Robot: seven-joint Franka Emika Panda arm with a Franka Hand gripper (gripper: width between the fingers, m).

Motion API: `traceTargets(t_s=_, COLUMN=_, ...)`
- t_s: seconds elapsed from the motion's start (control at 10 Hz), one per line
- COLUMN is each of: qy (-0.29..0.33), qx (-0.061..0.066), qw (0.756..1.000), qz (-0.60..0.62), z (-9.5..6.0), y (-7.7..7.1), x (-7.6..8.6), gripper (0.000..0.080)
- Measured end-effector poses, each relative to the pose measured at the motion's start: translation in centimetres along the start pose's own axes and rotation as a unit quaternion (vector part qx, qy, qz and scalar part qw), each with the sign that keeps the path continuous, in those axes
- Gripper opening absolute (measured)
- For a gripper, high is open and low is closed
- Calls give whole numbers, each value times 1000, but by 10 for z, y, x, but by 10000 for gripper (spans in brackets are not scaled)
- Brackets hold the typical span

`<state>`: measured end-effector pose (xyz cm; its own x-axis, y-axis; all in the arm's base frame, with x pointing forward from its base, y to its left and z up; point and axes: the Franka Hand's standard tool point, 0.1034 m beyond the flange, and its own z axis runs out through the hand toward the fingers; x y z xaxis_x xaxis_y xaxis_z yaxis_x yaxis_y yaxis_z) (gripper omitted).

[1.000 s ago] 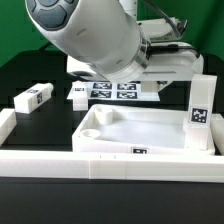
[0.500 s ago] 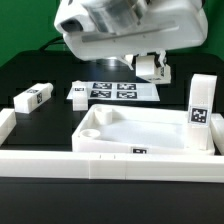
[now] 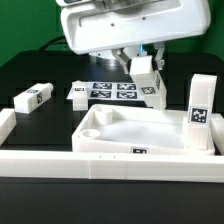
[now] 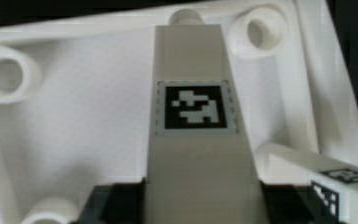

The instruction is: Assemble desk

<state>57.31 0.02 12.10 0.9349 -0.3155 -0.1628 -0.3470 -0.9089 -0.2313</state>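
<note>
claw [image 3: 146,60]: pinching the held leg [image 3: 149,82] by its long sides.
held leg: tilted, with its lower end toward 5 o'clock in the exterior view, over the tabletop's far side.
tabletop [image 3: 105,146]: flat on the table at 6 o'clock of the claw, with round corner sockets.
upright leg [image 3: 200,105]: stands at the tabletop's 3 o'clock corner.
lying leg [image 3: 33,97]: at 9 o'clock, well apart.
short leg [image 3: 78,92]: at 10 o'clock, beside the marker board [image 3: 120,90].
rail [image 3: 60,166]: along the tabletop's 6 o'clock edge.

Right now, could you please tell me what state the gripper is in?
The gripper is closed, holding one tagged white leg clear of the table.
</note>
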Motion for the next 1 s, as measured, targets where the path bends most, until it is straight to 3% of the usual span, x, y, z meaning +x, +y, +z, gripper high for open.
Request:
traceTargets(t_s=0.4, qy=104, qx=0, qw=994, qz=-24, z=-51, y=-16, x=24, gripper=290)
traceTargets(t_s=0.6, qy=184, qx=-10, qw=983, qz=-26, z=-47, y=-13, x=29, gripper=290)
traceTargets(t_s=0.8, qy=192, qx=-16, qw=981, qz=-32, z=-44, y=-10, x=28, gripper=290)
traceTargets(t_s=0.9, qy=189, qx=-39, qw=979, qz=-61, z=-44, y=-2, x=30, gripper=290)
traceTargets(t_s=1.0, qy=189, qx=-53, qw=977, qz=-83, z=-51, y=10, x=34, gripper=290)
